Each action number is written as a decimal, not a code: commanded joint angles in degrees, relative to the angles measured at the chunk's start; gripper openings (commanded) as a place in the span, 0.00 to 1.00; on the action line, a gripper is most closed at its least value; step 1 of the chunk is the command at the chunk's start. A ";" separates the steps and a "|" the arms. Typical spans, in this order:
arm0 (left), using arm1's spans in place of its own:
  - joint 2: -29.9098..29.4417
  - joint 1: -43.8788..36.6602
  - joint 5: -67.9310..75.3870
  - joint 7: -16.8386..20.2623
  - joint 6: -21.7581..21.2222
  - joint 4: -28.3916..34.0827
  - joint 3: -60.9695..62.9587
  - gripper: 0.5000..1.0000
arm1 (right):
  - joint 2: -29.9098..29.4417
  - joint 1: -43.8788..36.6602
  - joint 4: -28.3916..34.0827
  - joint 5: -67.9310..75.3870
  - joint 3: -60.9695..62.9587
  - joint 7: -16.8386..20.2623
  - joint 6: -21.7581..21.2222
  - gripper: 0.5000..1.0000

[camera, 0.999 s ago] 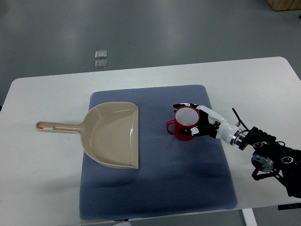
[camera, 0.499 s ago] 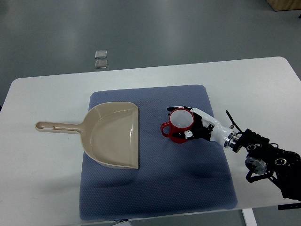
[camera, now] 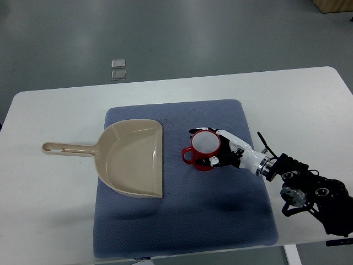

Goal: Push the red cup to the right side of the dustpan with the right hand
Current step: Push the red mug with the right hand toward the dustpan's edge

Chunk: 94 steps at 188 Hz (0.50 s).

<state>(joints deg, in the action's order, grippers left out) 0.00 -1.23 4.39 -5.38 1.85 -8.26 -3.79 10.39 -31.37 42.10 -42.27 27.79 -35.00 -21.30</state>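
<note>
Right hand (camera: pixel 220 152) is reaching in from the right edge of the table (camera: pixel 49 116), its fingers curling around the red cup (camera: pixel 202 152) and cupping its right side. Taking the dustpan (camera: pixel 132 159) as the landmark and going left to right: its handle is pointing left, its open mouth is facing right, and the cup is standing upright just beyond that mouth, not touching it, both lying on the blue mat (camera: pixel 182 221).
</note>
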 commanded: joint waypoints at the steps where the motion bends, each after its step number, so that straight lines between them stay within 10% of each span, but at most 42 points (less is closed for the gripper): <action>1: 0.00 0.00 0.00 0.02 0.00 0.00 0.01 1.00 | -0.45 -0.10 0.09 0.00 -0.46 0.00 0.11 0.87; 94: 0.00 0.00 0.00 0.02 0.00 0.00 0.01 1.00 | -2.30 -0.27 2.02 0.00 -0.81 0.00 0.99 0.87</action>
<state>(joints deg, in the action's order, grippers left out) 0.00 -1.23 4.39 -5.37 1.85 -8.26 -3.79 8.55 -31.61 44.03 -42.21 27.07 -35.00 -20.87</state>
